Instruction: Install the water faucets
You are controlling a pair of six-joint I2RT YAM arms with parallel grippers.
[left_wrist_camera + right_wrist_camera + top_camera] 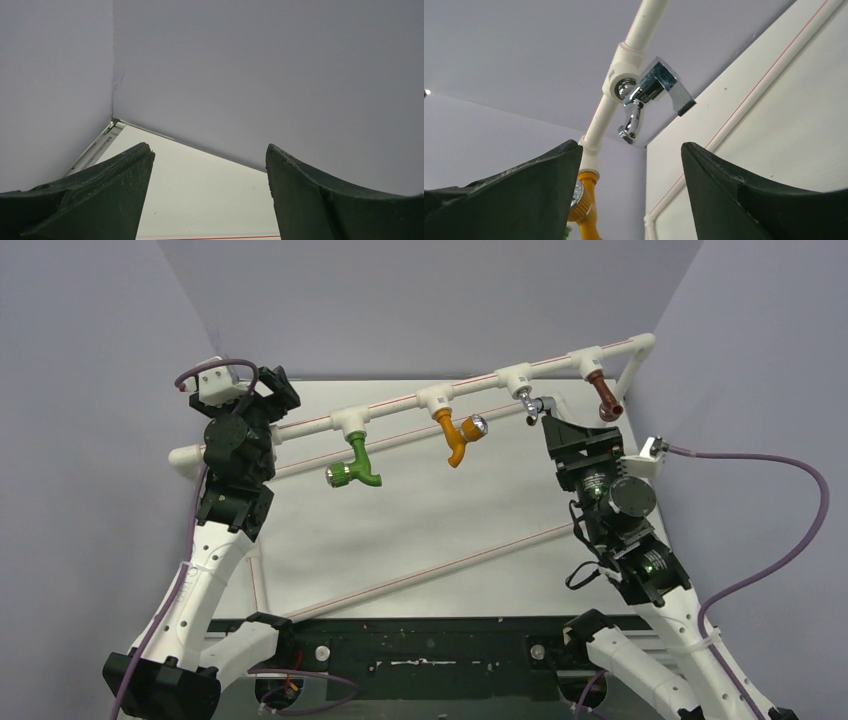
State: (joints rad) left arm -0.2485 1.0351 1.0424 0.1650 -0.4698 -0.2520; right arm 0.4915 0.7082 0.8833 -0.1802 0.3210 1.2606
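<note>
A raised white pipe (480, 385) crosses the back of the table with several tee fittings. A green faucet (355, 465), an orange faucet (458, 436), a chrome faucet (532, 406) and a brown faucet (603, 395) hang from the tees. In the right wrist view the chrome faucet (649, 95) sits in its tee, apart from the fingers, with the orange faucet (584, 207) lower left. My right gripper (553, 426) is open and empty just below the chrome faucet. My left gripper (275, 388) is open and empty near the pipe's left end, facing the wall.
White pipes with red stripes lie along the white tabletop (420, 530): one diagonal (440, 565) and others on the left. Purple-grey walls (420, 300) enclose the back and sides. A purple cable (790, 530) loops at the right.
</note>
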